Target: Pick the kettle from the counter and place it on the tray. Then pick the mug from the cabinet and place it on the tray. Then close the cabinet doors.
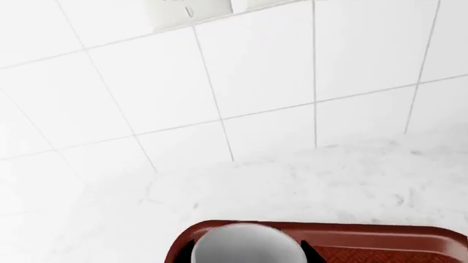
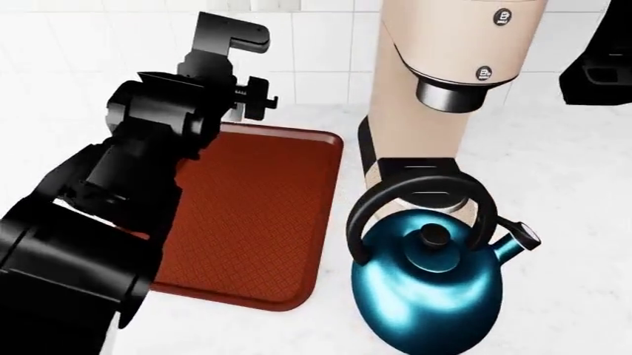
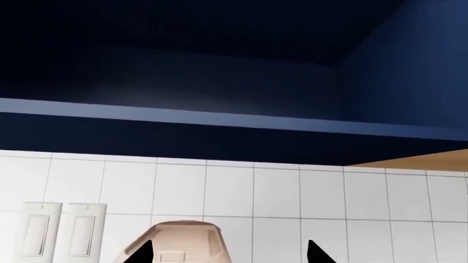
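A white rounded mug (image 1: 245,246) fills the gap between the two black fingertips of my left gripper (image 1: 249,255), which is shut on it over the far end of the reddish-brown tray (image 1: 395,244). In the head view my left arm (image 2: 168,126) hangs above the tray (image 2: 257,214) and hides most of the mug but not the fingers. The teal kettle (image 2: 430,288) stands upright on the marble counter (image 2: 573,222), just right of the tray and not on it. My right gripper (image 3: 228,253) is open and empty, raised towards the dark blue cabinet (image 3: 219,71).
A tall beige coffee machine (image 2: 445,74) stands right behind the kettle, and its top (image 3: 183,241) shows under the right gripper. The white tiled wall (image 1: 256,82) carries switch plates (image 3: 62,230). A tan strip (image 3: 420,160) shows at the cabinet's right.
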You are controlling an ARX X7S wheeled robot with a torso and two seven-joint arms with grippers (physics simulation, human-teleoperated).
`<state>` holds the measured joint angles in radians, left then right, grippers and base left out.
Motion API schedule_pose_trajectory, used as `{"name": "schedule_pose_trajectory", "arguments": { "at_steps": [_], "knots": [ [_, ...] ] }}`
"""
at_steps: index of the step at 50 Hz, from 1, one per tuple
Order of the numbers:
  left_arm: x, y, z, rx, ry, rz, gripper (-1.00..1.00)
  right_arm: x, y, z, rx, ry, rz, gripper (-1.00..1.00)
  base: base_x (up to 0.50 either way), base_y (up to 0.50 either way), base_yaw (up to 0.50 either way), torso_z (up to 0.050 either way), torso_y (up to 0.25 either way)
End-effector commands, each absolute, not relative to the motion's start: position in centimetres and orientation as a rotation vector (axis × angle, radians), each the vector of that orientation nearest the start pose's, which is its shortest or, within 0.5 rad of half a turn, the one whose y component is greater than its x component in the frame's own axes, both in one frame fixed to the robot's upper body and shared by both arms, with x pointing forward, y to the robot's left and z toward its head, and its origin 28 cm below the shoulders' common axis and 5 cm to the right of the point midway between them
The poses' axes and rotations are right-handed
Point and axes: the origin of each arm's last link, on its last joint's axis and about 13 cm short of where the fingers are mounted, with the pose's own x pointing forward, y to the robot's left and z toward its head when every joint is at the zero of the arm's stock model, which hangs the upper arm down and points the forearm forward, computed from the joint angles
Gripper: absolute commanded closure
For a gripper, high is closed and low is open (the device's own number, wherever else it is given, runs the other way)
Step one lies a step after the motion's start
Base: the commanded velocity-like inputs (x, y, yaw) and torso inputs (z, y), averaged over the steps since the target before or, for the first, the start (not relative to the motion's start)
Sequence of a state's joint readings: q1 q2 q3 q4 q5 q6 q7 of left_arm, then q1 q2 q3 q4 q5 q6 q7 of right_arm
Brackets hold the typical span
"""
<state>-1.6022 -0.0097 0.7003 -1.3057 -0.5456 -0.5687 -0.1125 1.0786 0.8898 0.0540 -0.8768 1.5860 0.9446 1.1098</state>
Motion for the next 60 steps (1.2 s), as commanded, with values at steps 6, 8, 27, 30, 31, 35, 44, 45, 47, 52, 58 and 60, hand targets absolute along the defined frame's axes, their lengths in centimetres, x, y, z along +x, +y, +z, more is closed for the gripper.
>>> {"name": "schedule_pose_trajectory", "arguments": {
  "at_steps": [6, 8, 27, 30, 31, 35, 44, 45, 47, 52, 58, 60],
  "knots": [
    [42.8, 20.3, 24.4, 0.206, 0.352, 0.019, 1.0, 16.2, -14.5, 32.9, -0.066, -0.565, -0.105, -1.0, 0.0, 0.0, 0.0, 0.0, 0.0],
    [42.8, 20.4, 24.2, 0.205, 0.356, 0.017, 1.0, 16.2, -14.4, 32.8, -0.066, -0.565, -0.104, -1.0, 0.0, 0.0, 0.0, 0.0, 0.0],
    [42.8, 20.8, 23.6, 0.197, 0.369, 0.011, 1.0, 16.4, -14.3, 32.6, -0.063, -0.557, -0.1, -1.0, 0.0, 0.0, 0.0, 0.0, 0.0],
    [42.8, 20.8, 23.7, 0.196, 0.368, 0.008, -1.0, 16.4, -14.3, 32.6, -0.063, -0.557, -0.099, -1.0, 0.0, 0.0, 0.0, 0.0, 0.0],
    [42.8, 20.8, 23.7, 0.196, 0.368, 0.008, -1.0, 16.5, -14.3, 32.6, -0.063, -0.556, -0.099, -1.0, 0.0, 0.0, 0.0, 0.0, 0.0],
    [42.8, 21.0, 23.8, 0.19, 0.368, 0.011, -1.0, 16.5, -14.3, 32.5, -0.063, -0.555, -0.1, -1.0, 0.0, 0.0, 0.0, 0.0, 0.0],
    [42.8, 21.3, 23.8, 0.182, 0.365, 0.019, -1.0, 16.6, -14.3, 32.5, -0.062, -0.552, -0.1, -1.0, 0.0, 0.0, 0.0, 0.0, 0.0],
    [42.8, 21.4, 23.9, 0.18, 0.361, 0.019, -1.0, 16.6, -14.3, 32.5, -0.062, -0.552, -0.1, -1.0, 0.0, 0.0, 0.0, 0.0, 0.0],
    [42.9, 21.4, 24.3, 0.174, 0.348, 0.014, -1.0, 16.6, -14.3, 32.4, -0.062, -0.552, -0.1, -1.0, 0.0, 0.0, 0.0, 0.0, 0.0],
    [42.9, 21.5, 27.0, 0.142, 0.264, -0.024, -1.0, 16.6, -14.3, 32.4, -0.061, -0.55, -0.101, -1.0, 0.0, 0.0, 0.0, 0.0, 0.0],
    [40.3, 21.8, 31.8, 0.111, 0.116, -0.107, -1.0, 16.6, -14.3, 32.3, -0.059, -0.549, -0.1, -1.0, 0.0, 0.0, 0.0, 0.0, 0.0],
    [38.9, 22.0, 33.3, 0.114, 0.062, -0.141, -1.0, 16.6, -14.3, 32.3, -0.059, -0.549, -0.1, -1.0, 0.0, 0.0, 0.0, 0.0, 0.0]
  ]
}}
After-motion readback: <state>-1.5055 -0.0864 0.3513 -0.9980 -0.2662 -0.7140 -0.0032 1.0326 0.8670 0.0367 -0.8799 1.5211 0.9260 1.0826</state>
